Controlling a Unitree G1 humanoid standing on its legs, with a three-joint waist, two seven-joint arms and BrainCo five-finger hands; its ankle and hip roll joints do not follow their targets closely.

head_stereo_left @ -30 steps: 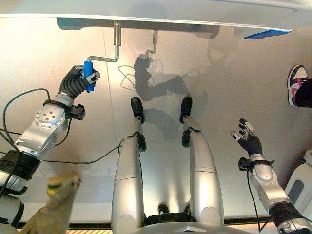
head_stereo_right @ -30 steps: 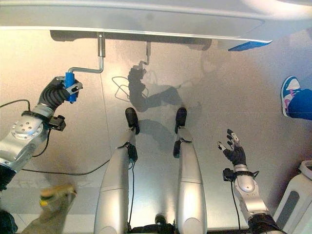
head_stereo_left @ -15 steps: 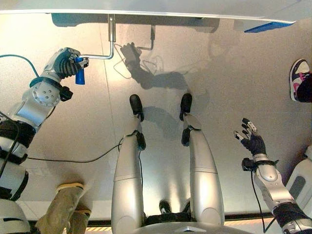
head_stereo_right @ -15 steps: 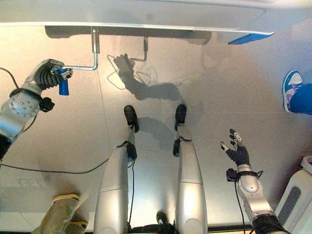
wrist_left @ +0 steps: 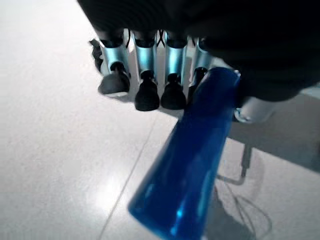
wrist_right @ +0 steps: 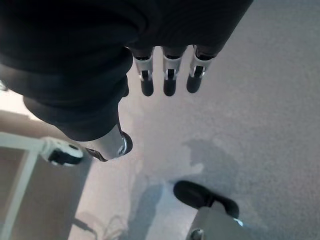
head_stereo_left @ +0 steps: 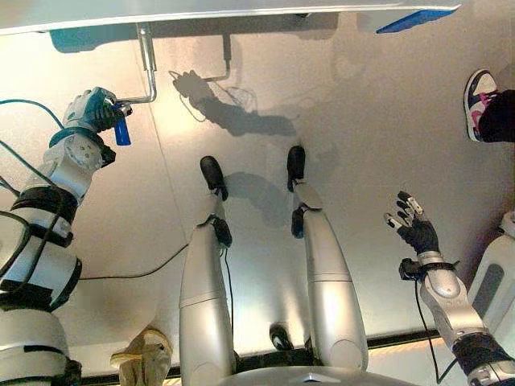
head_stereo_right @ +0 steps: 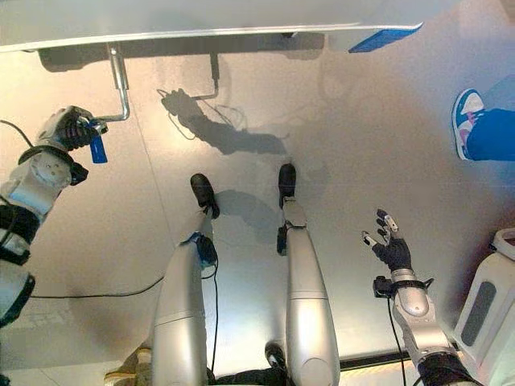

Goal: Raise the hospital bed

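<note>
The left robot hand (head_stereo_left: 95,108) is raised out to the robot's left with its fingers (wrist_left: 146,90) curled round the blue handle (head_stereo_left: 121,133) of the bed's crank (head_stereo_left: 146,64). The forearm slants up from the lower left, the wrist bent toward the bed. The handle hangs down from the fist, and in the left wrist view it runs out past the dark fingertips. From the fist a short metal bar leads to the crank's upright rod, which goes up under the pale edge of the hospital bed (head_stereo_left: 225,8) along the far side of the scene.

The right robot hand (head_stereo_left: 414,230) is held low at the robot's right, well apart from the bed, pointing down, fingers spread and holding nothing.

The floor (head_stereo_left: 362,129) is smooth, grey and glossy. A blue piece (head_stereo_left: 417,19) sits under the bed's right end. A person's shoe (head_stereo_left: 479,98) shows at the right edge, and a white unit (head_stereo_right: 491,310) stands at the lower right.
</note>
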